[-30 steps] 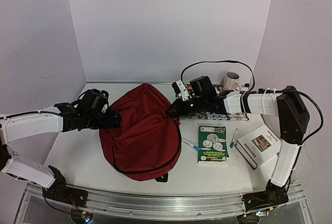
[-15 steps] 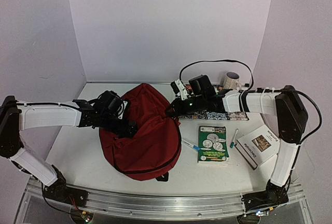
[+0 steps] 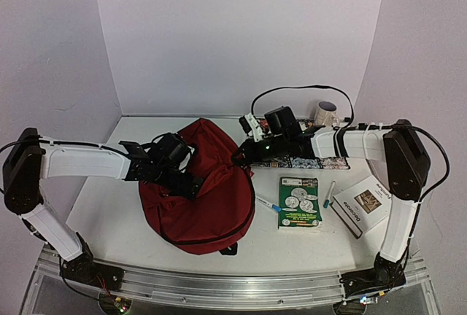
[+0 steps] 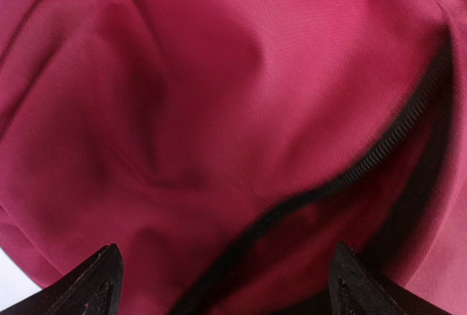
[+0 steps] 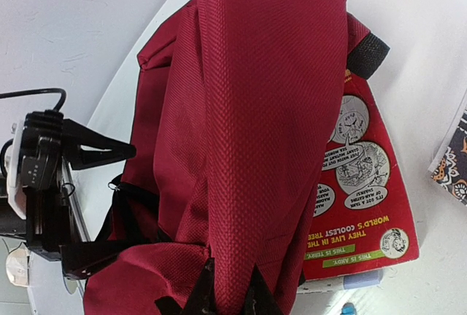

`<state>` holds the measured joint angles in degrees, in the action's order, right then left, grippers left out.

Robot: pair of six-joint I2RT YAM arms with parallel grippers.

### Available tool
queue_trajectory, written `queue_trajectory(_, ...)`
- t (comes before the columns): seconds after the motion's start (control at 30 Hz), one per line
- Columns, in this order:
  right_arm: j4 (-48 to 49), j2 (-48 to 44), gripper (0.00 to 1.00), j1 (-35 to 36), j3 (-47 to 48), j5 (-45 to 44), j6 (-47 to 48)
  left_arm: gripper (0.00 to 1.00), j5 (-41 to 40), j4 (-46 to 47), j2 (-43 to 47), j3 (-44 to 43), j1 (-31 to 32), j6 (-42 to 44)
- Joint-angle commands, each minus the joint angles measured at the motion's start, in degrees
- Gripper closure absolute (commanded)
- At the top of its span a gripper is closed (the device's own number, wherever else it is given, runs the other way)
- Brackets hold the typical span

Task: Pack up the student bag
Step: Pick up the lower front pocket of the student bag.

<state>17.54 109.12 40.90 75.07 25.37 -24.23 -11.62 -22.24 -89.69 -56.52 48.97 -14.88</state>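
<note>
Two books, a green book [image 3: 299, 202] and a white book [image 3: 363, 206], lay unpacked on the counter [image 3: 109, 205] at near right; level with them, left of centre, sat the student bag [image 3: 208, 198] (zip seemingly part-open); left fingers [image 3: 190, 181] gaped wide over it; right fingers [image 3: 242, 156] pinched its red fabric; packing looked barely begun.
</note>
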Motion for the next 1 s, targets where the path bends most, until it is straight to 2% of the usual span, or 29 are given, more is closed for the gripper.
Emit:
queue_trajectory(0.0, 2.07, 0.03, 0.92, -0.04, 2.73, 2.21, 0.23, 0.01, -7.1, 0.46, -2.98, -3.84, -0.1, 0.26)
queue_trajectory(0.3, 2.43, 0.31, 0.92, 0.46, 2.78, 3.24, 0.32, 0.01, -1.63, 5.09, -7.88, -5.59, 1.01, 2.23)
queue_trajectory(0.37, 2.51, 0.31, 0.92, 0.63, 2.79, 3.58, 0.32, 0.01, -3.68, 6.04, -8.21, -5.21, 1.05, 2.06)
queue_trajectory(0.43, 2.58, 0.29, 0.92, 0.67, 2.78, 3.79, 0.34, 0.02, -10.08, 6.24, -8.79, -5.37, 0.96, 0.54)
queue_trajectory(0.53, 2.59, 0.1, 0.92, 0.68, 2.48, 3.96, 0.49, 0.12, -19.47, 5.76, -8.93, -6.04, 0.15, -2.26)
queue_trajectory(0.7, 2.59, -0.22, 0.92, 0.68, 2.05, 4.07, 0.67, 0.33, -26.66, 5.72, -6.38, -5.51, -0.97, -4.91)
queue_trajectory(0.8, 2.59, -0.39, 0.92, 0.69, 1.8, 4.04, 0.67, 0.43, -28.71, 5.76, -4.58, -5.11, -1.57, -5.12)
queue_trajectory(0.97, 2.58, -0.47, 0.92, 0.74, 1.68, 3.97, 0.68, 0.58, -26.74, 5.9, -1.64, -4.41, -1.98, -3.82)
